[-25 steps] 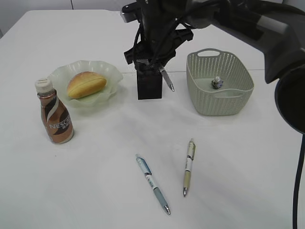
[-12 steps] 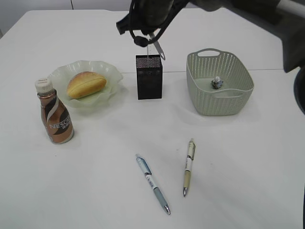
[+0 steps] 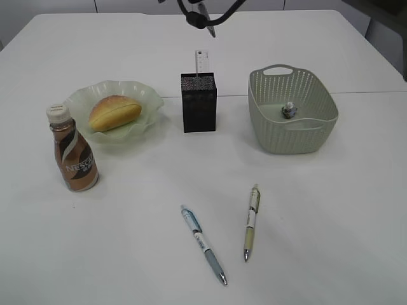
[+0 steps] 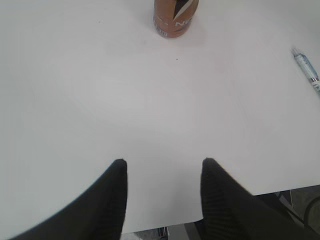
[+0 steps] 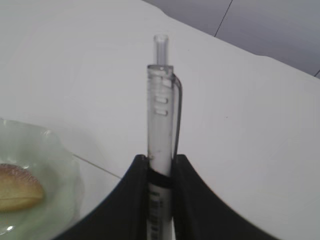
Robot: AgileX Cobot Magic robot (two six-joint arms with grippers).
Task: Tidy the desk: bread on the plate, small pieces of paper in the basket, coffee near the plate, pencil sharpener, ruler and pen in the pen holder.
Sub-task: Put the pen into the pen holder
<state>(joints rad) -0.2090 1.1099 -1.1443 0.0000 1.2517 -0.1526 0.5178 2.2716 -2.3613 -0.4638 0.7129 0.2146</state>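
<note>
My right gripper is shut on a clear pen, held high above the black mesh pen holder; in the exterior view only the pen tip and some cable show at the top edge. A white ruler stands in the holder. Bread lies on the green plate. The coffee bottle stands left of the plate. Two pens lie on the table in front. A small paper piece is in the basket. My left gripper is open and empty. No pencil sharpener shows.
The left wrist view shows the coffee bottle ahead, one pen's end at the right, and the table's front edge below the fingers. The right wrist view shows the plate and bread at lower left.
My right gripper has risen from the pen holder to the top edge of the exterior view, still holding the pen. The ruler in the holder now shows.
</note>
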